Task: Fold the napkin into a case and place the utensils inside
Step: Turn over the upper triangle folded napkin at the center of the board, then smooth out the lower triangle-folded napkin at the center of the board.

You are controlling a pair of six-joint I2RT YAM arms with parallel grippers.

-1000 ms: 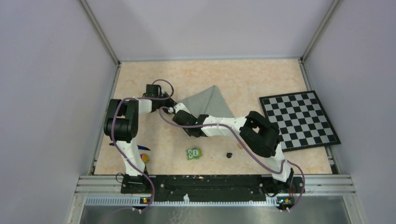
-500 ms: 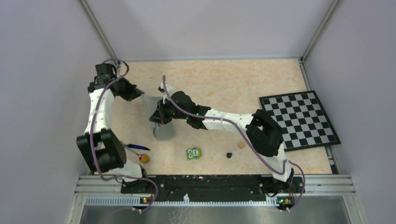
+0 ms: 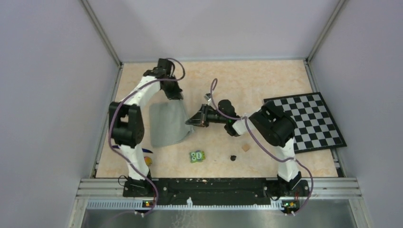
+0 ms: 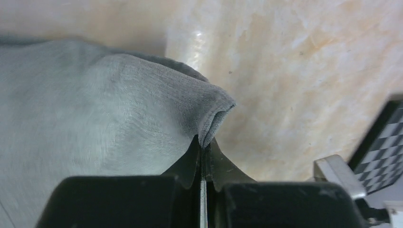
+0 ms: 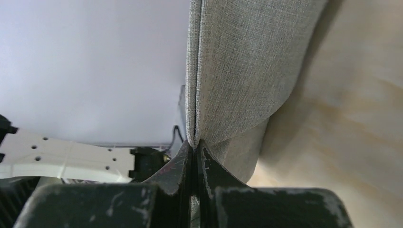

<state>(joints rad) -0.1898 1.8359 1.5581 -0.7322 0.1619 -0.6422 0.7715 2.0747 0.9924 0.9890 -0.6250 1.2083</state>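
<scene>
The napkin (image 3: pixel 167 124) spread wider — left gripper (image 3: pixel 174 96), right gripper (image 3: pixel 190 122) moved rightward, clamping it.

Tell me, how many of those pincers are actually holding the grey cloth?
2. The left pincer is shut on a corner at the far end of the napkin. The right pincer is shut on its right-hand edge. No further pincers are in view.

Checkerboard mat (image 3: pixel 305 122) at right; green owl block (image 3: pixel 197 156), black bit (image 3: pixel 233 157), tan cube (image 3: pixel 245 147).
</scene>
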